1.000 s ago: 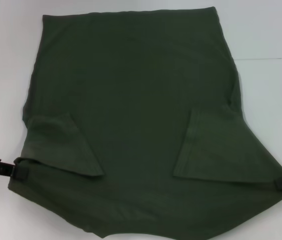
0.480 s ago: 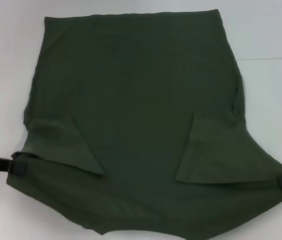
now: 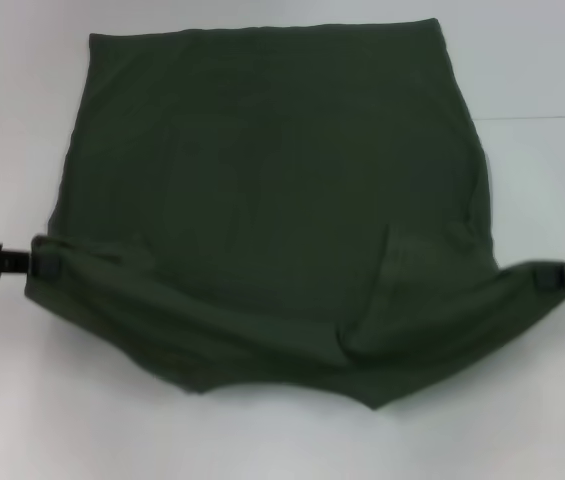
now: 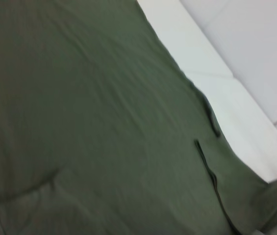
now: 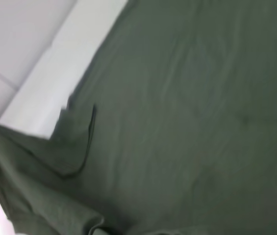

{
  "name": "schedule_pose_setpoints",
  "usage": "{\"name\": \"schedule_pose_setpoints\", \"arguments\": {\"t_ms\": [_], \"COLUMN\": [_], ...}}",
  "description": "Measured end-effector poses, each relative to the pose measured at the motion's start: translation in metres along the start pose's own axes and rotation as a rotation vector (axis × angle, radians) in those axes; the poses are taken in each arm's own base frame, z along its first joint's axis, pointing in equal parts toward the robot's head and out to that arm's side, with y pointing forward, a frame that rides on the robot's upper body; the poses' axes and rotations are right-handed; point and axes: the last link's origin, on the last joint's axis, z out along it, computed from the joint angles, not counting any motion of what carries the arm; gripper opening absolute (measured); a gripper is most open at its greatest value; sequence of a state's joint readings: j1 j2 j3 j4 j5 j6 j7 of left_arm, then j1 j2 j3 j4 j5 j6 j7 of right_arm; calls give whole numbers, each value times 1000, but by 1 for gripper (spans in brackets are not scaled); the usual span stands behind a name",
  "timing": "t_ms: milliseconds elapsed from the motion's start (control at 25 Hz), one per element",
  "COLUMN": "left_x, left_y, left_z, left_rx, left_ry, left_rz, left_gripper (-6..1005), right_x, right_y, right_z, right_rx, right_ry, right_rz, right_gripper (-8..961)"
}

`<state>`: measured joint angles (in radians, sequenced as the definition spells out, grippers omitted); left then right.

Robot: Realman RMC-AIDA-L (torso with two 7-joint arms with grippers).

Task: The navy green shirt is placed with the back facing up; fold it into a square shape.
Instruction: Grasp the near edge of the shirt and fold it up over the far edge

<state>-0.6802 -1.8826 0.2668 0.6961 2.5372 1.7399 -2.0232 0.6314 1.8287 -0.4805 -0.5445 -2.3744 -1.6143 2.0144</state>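
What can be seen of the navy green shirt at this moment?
The navy green shirt is plain dark olive, of soft matte fabric without print on the side that shows. Its far part lies flat on the white table, with a straight far edge. The near edge is lifted and sags between the left gripper and the right gripper, each pinching a side corner. One sleeve fold shows near the right gripper. The wrist views show only cloth and table.

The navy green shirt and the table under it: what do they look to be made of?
The navy green shirt looks like soft, matte knit fabric, probably cotton: no sheen, and it sags and creases between the left gripper and right gripper, which hold its near corners lifted. The table looks like a smooth, hard white surface, possibly laminate; its exact material cannot be told.
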Motion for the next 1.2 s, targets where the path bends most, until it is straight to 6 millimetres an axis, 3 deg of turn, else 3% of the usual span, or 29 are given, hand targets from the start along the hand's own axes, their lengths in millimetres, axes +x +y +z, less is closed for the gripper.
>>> {"name": "schedule_pose_setpoints", "arguments": {"t_ms": [480, 640, 1200], "left_x": [34, 41, 73], "left_y": [-11, -14, -24], "left_z": [14, 26, 67], "left_rx": [69, 89, 270], "left_ry": [225, 297, 510], "left_rz": [3, 27, 64], "left_gripper": [16, 16, 17], "right_x": [-40, -54, -83], "right_y": [0, 1, -2], "right_z": [4, 22, 54], "right_rx": [16, 44, 174], "right_ry": [-252, -345, -541], "right_rz": [9, 26, 12], "right_gripper": [21, 21, 20]}}
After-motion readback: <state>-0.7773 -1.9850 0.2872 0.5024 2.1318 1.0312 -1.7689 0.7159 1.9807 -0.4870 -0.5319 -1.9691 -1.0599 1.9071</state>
